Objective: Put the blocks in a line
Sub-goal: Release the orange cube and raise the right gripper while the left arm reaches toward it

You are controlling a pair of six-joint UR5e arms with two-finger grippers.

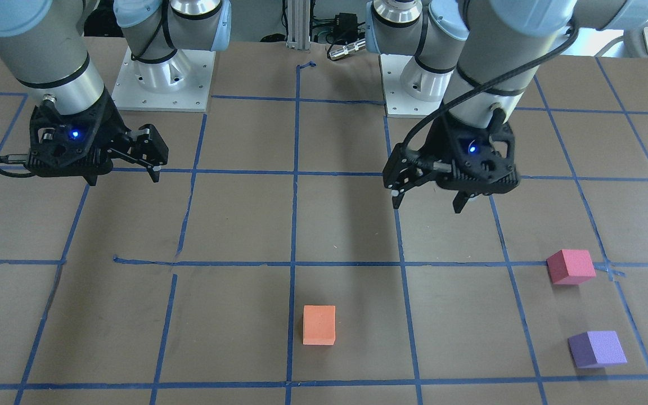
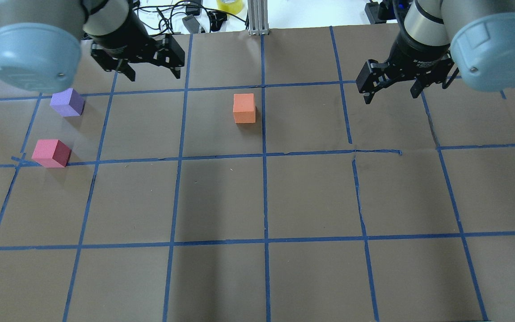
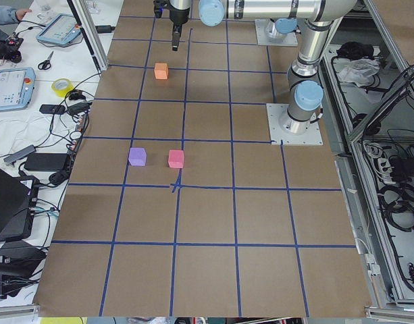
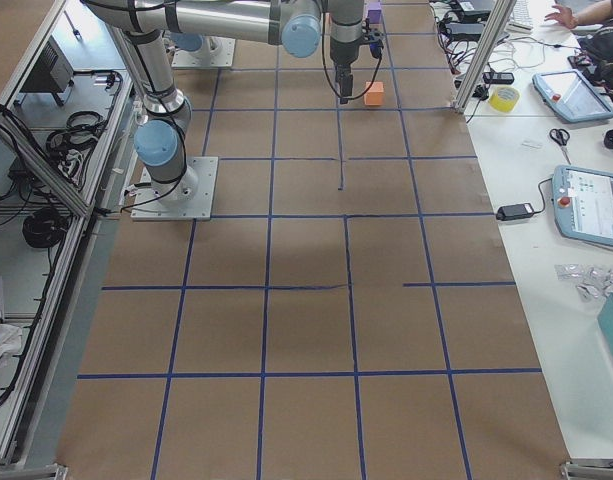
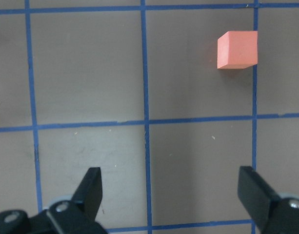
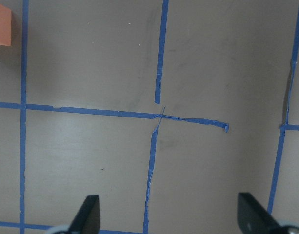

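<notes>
Three foam cubes lie apart on the brown table. The orange block (image 1: 319,324) (image 2: 244,108) sits near the middle, and shows in the left wrist view (image 5: 237,49) and at the right wrist view's corner (image 6: 0,22). The red-pink block (image 1: 570,266) (image 2: 51,153) and the purple block (image 1: 597,349) (image 2: 67,102) lie on my left side, close to each other. My left gripper (image 1: 427,207) (image 2: 155,76) (image 5: 172,190) hovers open and empty, between the purple and orange blocks. My right gripper (image 1: 125,180) (image 2: 391,97) (image 6: 169,214) hovers open and empty over bare table on the right.
Blue tape lines (image 2: 264,156) form a grid on the table. The two arm bases (image 1: 163,84) (image 1: 414,90) stand at the robot's edge. Cables and a yellow tape roll (image 2: 230,5) lie past the far edge. A side bench with tablets (image 4: 591,205) runs along there.
</notes>
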